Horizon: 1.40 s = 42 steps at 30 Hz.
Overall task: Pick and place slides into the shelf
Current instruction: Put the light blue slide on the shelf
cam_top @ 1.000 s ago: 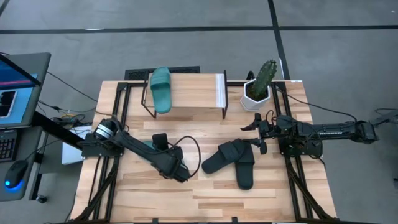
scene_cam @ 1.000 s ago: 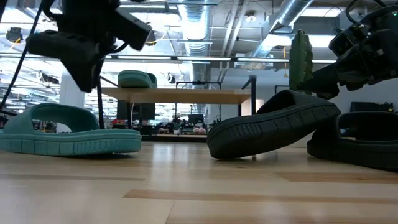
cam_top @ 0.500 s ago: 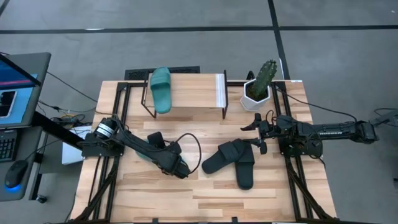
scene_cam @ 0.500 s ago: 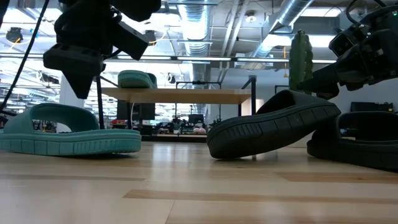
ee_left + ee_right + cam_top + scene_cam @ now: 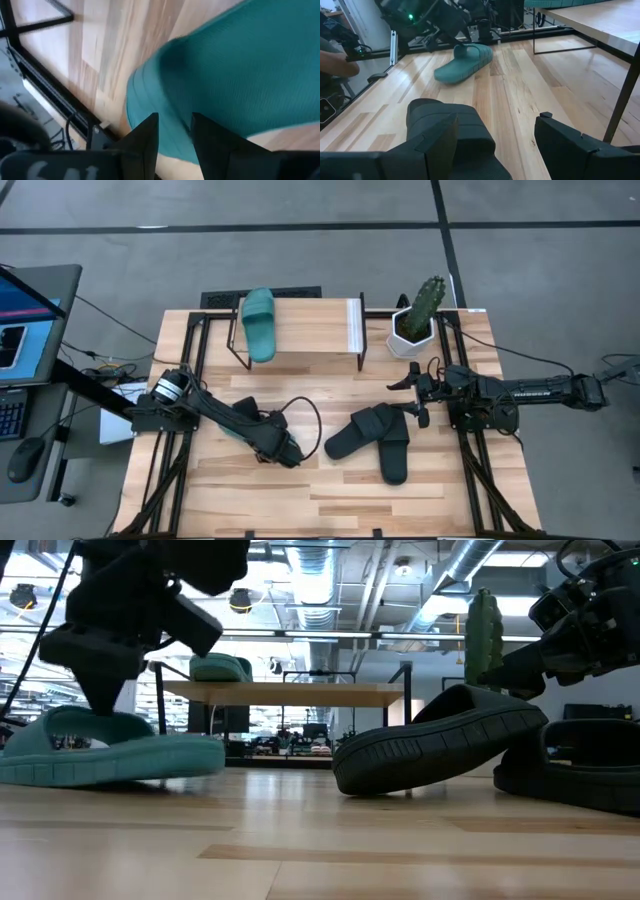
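Cactus: a potted cactus (image 5: pixel 420 313) stands at the tabletop's (image 5: pixel 340 500) far right corner, just beside the shelf (image 5: pixel 305 325).
Shelf: at the far edge, one teal slide (image 5: pixel 259 324) lying on the left end of its top board.
Black slides: the pair (image 5: pixel 375 440) lies right of centre, one propped tilted on the other, near the right end effector.
Second teal slide: on the tabletop left of centre (image 5: pixel 464 62), mostly hidden under the left arm in the high view.
Left end effector: (image 5: pixel 172 137) down at this slide, fingers a little apart with its teal edge between them; whether they grip it, cannot tell.
Right end effector: (image 5: pixel 412 388) waits near the right edge, fingers spread wide, holding nothing.
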Tool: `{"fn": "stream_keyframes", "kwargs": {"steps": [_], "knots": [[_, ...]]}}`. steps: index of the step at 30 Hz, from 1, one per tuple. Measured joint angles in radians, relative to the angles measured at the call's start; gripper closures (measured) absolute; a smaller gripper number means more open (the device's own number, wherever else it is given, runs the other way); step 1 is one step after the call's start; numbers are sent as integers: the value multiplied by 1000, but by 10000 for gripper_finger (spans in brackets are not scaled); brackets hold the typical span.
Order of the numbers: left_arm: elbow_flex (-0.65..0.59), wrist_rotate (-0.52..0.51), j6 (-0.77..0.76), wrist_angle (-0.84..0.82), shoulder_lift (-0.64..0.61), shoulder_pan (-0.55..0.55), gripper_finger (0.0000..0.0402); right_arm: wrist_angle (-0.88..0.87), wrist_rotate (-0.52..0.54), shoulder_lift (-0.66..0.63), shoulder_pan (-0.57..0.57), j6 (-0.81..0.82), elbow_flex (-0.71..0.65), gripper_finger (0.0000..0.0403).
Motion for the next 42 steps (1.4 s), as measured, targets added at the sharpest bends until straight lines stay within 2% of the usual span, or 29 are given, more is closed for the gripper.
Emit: {"fn": "stream_keyframes", "kwargs": {"steps": [11,23,26,29,32,37,42], "knots": [[-13,-22,-6,52,0,10,297,0,0,0,0,0,0,154],[-76,2,-45,76,0,18,299,0,0,0,0,0,0,154],[-87,5,-45,81,0,19,321,0,0,0,0,0,0,154],[-91,11,-41,83,0,19,380,0,0,0,0,0,0,154],[-91,0,-34,84,0,18,395,0,0,0,0,0,0,154],[-92,-13,39,99,0,17,391,0,0,0,0,0,0,154],[-92,-14,43,100,0,18,370,0,0,0,0,0,0,154]]}}
